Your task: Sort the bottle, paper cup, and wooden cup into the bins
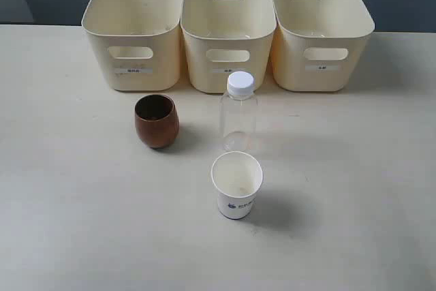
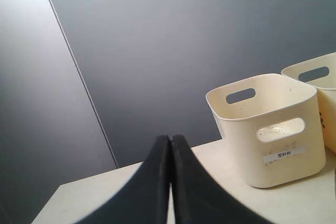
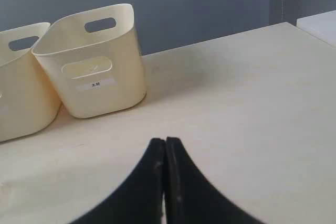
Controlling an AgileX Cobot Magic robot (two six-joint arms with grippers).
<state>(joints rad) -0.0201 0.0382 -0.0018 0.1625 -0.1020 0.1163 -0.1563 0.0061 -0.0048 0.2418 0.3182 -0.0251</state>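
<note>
1. Exterior view: bottle (image 1: 238, 111) at centre frame, wooden cup (image 1: 157, 120) left of it, paper cup (image 1: 236, 185) below; bins (image 1: 228, 32) across the top, all on tabletop (image 1: 354, 189).
2. Left pincer (image 2: 171, 145) and right pincer (image 3: 165, 148) both pressed together, holding nothing.
3. Spread first, then descend squarely around one item.

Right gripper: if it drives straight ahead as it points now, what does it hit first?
Probably nothing soon: the shut right gripper aims over bare tabletop, passing beside the cream-yellow plastic bin. Depth unclear.
</note>
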